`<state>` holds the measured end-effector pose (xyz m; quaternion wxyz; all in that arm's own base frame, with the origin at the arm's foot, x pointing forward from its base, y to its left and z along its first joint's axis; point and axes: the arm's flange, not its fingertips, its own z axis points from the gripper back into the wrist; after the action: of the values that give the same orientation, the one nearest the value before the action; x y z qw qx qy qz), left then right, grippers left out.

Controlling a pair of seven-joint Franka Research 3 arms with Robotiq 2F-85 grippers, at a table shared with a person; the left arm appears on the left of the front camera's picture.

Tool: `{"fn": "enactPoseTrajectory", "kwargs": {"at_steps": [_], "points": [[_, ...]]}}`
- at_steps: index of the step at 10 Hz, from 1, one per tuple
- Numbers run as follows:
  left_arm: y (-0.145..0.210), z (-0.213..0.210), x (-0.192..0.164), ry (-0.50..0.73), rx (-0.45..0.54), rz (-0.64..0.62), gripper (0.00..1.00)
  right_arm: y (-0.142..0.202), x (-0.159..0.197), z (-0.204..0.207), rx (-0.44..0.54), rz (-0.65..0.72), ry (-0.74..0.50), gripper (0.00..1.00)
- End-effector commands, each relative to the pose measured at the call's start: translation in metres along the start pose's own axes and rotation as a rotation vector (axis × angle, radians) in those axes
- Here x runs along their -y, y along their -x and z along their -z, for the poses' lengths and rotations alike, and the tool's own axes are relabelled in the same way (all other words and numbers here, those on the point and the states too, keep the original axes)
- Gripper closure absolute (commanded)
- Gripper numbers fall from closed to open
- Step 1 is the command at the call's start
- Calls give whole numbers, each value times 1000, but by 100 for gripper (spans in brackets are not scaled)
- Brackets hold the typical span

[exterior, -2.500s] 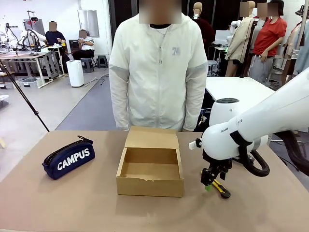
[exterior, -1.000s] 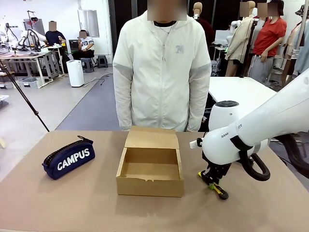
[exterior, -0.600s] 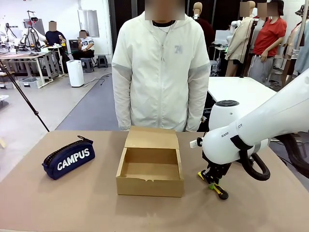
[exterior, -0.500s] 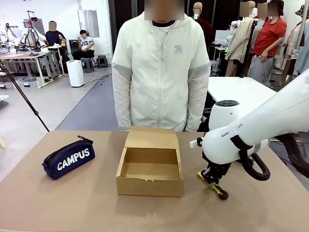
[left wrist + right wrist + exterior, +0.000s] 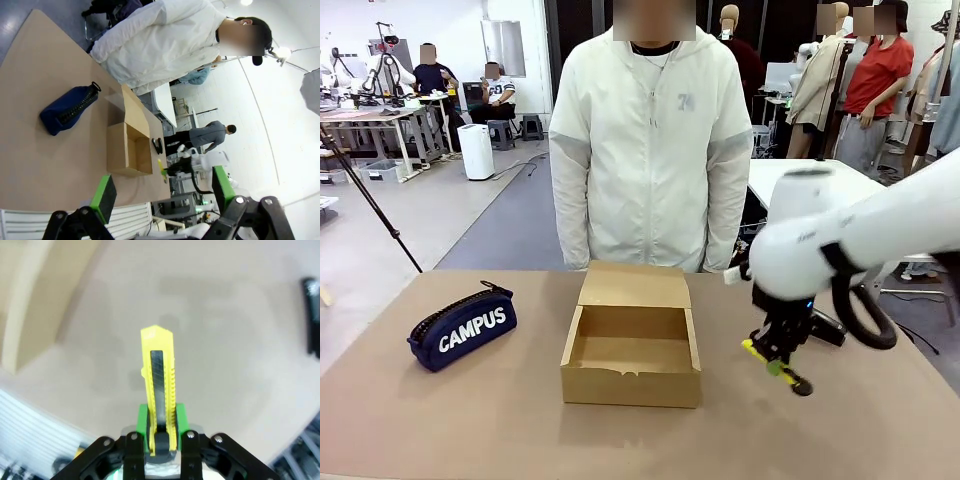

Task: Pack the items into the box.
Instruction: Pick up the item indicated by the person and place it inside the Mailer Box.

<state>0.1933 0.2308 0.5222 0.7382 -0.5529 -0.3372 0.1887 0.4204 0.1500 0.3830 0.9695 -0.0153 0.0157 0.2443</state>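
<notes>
Hanging tilted above the desk (image 5: 470,420), right of the box, the yellow-and-black utility knife (image 5: 776,366) is clamped around its middle between the right gripper's (image 5: 768,352) green fingers (image 5: 142,421). The cardboard box (image 5: 630,385) stands lid-open mid-desk, with the navy CAMPUS pouch (image 5: 462,327) well to its left. The black stapler (image 5: 157,145) lies near the box's right side. The left gripper's (image 5: 162,192) fingers are released, spread wide.

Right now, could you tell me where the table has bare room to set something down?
Free: the tabletop between pencil pouch and box, and the strip in front of both. Crowded: right of the box, where the right gripper holds the utility knife near the stapler.
</notes>
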Motion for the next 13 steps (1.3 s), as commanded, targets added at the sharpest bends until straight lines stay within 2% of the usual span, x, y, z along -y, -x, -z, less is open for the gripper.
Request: {"fn": "enactPoseTrajectory", "kwargs": {"at_steps": [1, 2, 3, 4, 8, 10, 13], "points": [[-1, 0, 1, 17, 5, 16, 0, 22, 8, -60, -41, -2, -13, 100], [-1, 0, 1, 17, 5, 16, 0, 30, 11, -73, 8, 5, -14, 100], [-1, 0, 1, 17, 5, 16, 0, 38, 22, -77, 124, 77, -8, 100], [-1, 0, 1, 17, 5, 16, 0, 31, 4, -67, -18, 10, -1, 100], [-1, 0, 1, 17, 5, 16, 0, 35, 7, -73, -8, 18, -5, 100], [-1, 0, 1, 17, 5, 16, 0, -5, -29, -92, 38, -131, 81, 100], [-1, 0, 1, 17, 5, 16, 0, -93, -109, -92, 44, -566, 164, 100]]}}
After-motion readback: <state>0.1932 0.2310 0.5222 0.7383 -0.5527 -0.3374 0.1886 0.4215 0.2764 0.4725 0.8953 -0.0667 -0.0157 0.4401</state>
